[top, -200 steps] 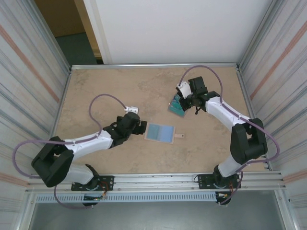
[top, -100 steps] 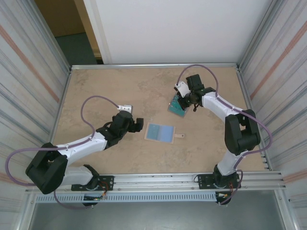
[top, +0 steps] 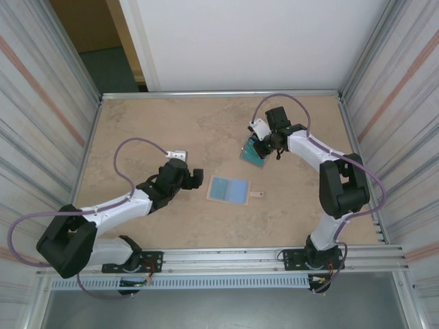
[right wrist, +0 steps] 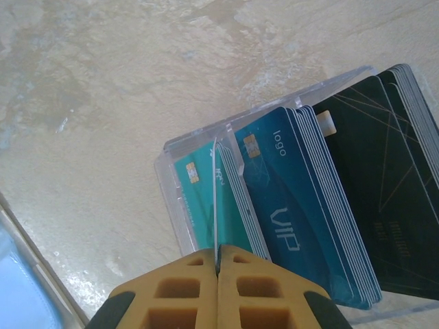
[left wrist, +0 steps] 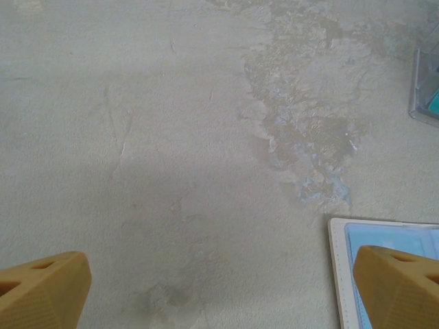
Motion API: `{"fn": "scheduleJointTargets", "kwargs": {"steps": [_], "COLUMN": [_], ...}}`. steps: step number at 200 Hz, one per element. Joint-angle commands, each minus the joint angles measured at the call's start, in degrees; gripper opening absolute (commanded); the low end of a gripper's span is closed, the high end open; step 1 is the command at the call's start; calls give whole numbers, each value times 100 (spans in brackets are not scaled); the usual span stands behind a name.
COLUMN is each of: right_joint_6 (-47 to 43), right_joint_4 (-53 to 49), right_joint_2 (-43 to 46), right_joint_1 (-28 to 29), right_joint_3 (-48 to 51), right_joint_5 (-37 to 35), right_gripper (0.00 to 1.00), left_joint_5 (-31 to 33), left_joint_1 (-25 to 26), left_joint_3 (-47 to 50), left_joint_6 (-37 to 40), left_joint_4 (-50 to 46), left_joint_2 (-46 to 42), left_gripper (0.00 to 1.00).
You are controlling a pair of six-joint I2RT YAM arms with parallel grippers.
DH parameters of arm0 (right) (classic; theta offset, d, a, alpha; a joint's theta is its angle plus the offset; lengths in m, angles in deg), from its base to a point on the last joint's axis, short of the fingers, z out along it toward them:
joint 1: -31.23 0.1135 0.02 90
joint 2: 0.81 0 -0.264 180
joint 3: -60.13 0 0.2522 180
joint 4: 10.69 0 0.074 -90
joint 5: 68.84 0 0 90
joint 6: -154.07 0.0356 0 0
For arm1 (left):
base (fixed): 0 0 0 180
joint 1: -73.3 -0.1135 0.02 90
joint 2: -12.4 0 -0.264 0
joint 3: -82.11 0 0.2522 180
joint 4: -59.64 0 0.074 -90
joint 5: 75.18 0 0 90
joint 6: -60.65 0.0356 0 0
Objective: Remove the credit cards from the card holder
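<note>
Closest to me, the left end effector hovers low over the surface, released with its fingers spread wide and nothing between them. Just beside it on its right, the card holder lies opened flat with the pale blue face up and its strap tab pointing away from that arm. From here I can't tell whether any cards are left in it. Farther back, the right end effector is clenched on what looks like a thin card, seen edge-on and poised over the teal section of a clear tray. The credit cards stand there sorted into teal, blue and black stacks. I'd say this step is filing the pinched card. It should stay upright and in line with the teal stack, then go straight down until its lower edge seats, and only then be let go. A skewed descent could catch the divider or nudge the light tray.
</note>
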State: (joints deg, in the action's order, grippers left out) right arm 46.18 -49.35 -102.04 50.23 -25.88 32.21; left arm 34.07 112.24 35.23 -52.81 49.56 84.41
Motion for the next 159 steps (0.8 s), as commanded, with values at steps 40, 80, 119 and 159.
{"fn": "scheduleJointTargets", "kwargs": {"steps": [40, 80, 119, 159], "right_joint_6": [-189, -186, -188, -265], "right_joint_4": [-466, -508, -509, -689], "right_joint_2": [-342, -421, -427, -514], "right_joint_1": [-11, -11, -11, -15], "right_joint_3": [-385, -466, -487, -612], "right_joint_5": [151, 142, 99, 37], "right_gripper": [4, 5, 6, 6], "left_joint_5": [-22, -42, -47, -57], "left_joint_1": [-79, -97, -115, -123], "left_joint_3": [78, 94, 96, 109], "left_joint_6": [-94, -78, -71, -99], "left_joint_4": [36, 27, 10, 10], "left_joint_2": [-278, -276, -275, -279], "left_gripper": [99, 99, 99, 99]}}
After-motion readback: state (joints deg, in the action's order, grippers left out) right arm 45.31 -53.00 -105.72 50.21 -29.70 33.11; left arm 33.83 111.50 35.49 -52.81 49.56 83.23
